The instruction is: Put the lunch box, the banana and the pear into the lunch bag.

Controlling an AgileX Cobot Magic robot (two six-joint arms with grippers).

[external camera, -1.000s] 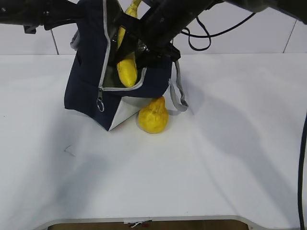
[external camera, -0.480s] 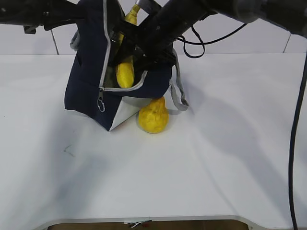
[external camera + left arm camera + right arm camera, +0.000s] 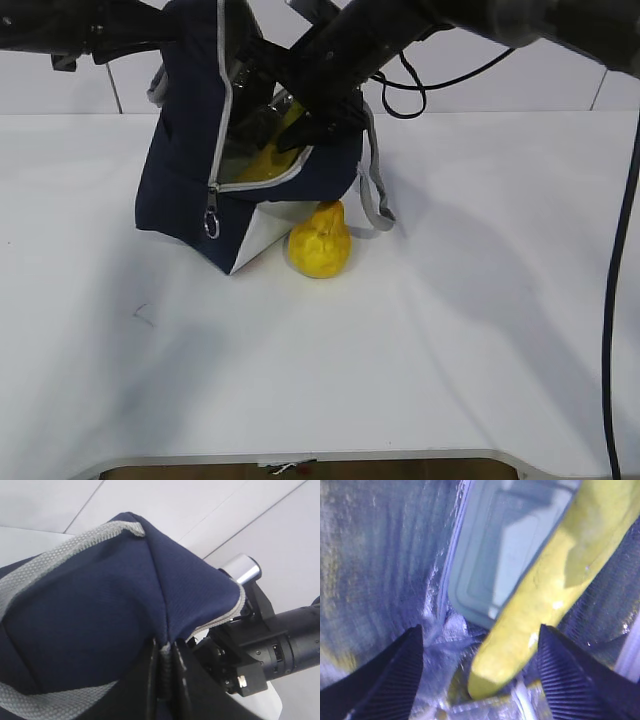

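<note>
Fingers (image 3: 390, 675) of the right gripper (image 3: 480, 672) are spread wide inside the lunch bag (image 3: 185, 170), holding nothing; the banana (image 3: 560, 580) lies loose between them against the silver lining, across the lunch box (image 3: 515, 545). The left gripper (image 3: 165, 680) is clamped on the bag's top fabric. The pear (image 3: 319, 241) sits on the white bench (image 3: 450, 330), touching the bag's pale underside

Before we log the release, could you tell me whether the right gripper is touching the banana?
Apart: the right wrist view shows the right gripper open, gaps flanking the banana.
</note>
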